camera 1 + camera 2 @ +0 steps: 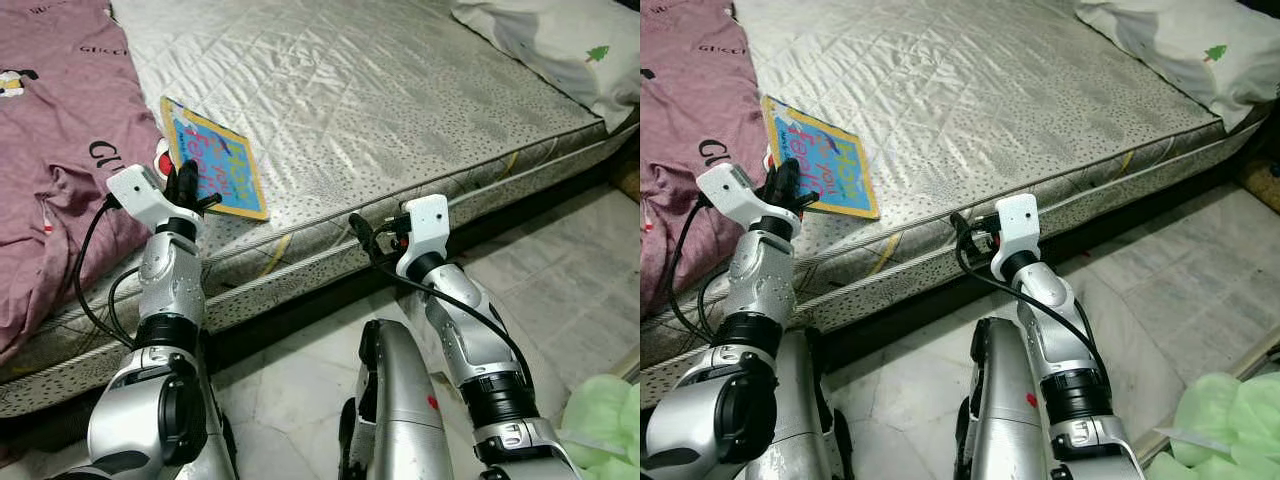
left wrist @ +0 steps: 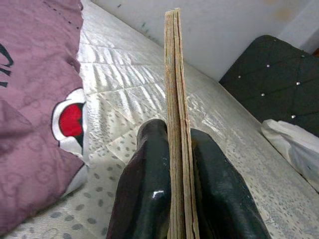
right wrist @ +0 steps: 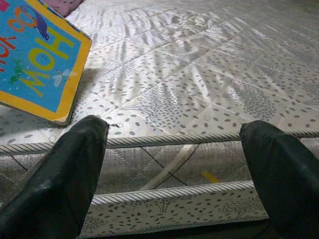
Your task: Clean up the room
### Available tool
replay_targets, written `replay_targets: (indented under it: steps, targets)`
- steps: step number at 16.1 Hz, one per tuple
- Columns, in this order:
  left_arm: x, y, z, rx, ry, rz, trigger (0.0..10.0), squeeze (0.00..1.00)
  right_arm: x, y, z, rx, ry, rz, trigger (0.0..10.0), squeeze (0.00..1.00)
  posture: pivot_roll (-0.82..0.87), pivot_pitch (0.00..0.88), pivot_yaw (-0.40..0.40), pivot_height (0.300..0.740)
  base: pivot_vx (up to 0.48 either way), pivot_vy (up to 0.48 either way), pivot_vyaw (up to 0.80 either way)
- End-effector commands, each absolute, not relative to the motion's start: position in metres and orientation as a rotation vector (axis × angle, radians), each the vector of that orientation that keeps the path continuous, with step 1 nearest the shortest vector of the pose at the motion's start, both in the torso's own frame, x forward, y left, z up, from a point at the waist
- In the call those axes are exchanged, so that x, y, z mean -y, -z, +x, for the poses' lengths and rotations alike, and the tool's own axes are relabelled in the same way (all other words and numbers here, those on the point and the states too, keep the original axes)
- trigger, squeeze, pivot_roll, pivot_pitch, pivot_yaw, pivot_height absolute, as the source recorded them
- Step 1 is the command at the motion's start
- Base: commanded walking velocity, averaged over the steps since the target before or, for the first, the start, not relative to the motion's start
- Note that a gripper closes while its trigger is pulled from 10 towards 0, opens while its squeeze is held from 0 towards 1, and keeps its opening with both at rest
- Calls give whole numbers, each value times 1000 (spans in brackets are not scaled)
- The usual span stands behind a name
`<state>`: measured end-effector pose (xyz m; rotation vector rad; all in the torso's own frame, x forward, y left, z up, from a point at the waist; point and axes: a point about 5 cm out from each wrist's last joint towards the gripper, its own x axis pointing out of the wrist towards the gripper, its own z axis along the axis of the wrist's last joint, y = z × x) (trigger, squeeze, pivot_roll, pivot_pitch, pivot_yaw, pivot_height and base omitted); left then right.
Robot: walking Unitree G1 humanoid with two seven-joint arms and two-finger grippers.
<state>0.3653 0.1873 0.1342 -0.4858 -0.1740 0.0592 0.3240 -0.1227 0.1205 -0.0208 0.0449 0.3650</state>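
Note:
A blue picture book (image 1: 215, 160) with a yellow border lies tilted on the grey mattress (image 1: 380, 90), near its front edge. My left gripper (image 1: 186, 188) is shut on the book's near edge; in the left wrist view the book's page edges (image 2: 176, 124) stand clamped between the two black fingers (image 2: 144, 199). My right gripper (image 1: 362, 232) is open, held just off the mattress's front edge, right of the book (image 3: 37, 59). Its fingers (image 3: 65, 174) hold nothing.
A mauve blanket (image 1: 55, 130) covers the mattress's left side. A white pillow (image 1: 560, 45) with a small green tree print lies at the far right. Marble floor (image 1: 560, 290) runs before the bed. A pale green bag (image 1: 605, 420) sits at the lower right.

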Motion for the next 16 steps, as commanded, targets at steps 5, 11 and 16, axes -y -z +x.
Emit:
replay_targets:
  steps: [5, 11, 16]
  targets:
    - [-191, -141, 366, 207, -68, -463, 0, 0, 126, -119, 325, -49, -351, -23, 10000, 0, -46, 26, -67, 488, 0, 0, 0]
    - [-191, -141, 366, 207, -68, -463, 0, 0, 126, -119, 325, -49, -351, -23, 10000, 0, -46, 26, -67, 488, 0, 0, 0]
    - [-187, -146, 349, 250, -31, -24, 0, 0, 132, -128, 346, 23, -256, 50, 10000, 0, 21, 0, -24, 488, 0, 0, 0]
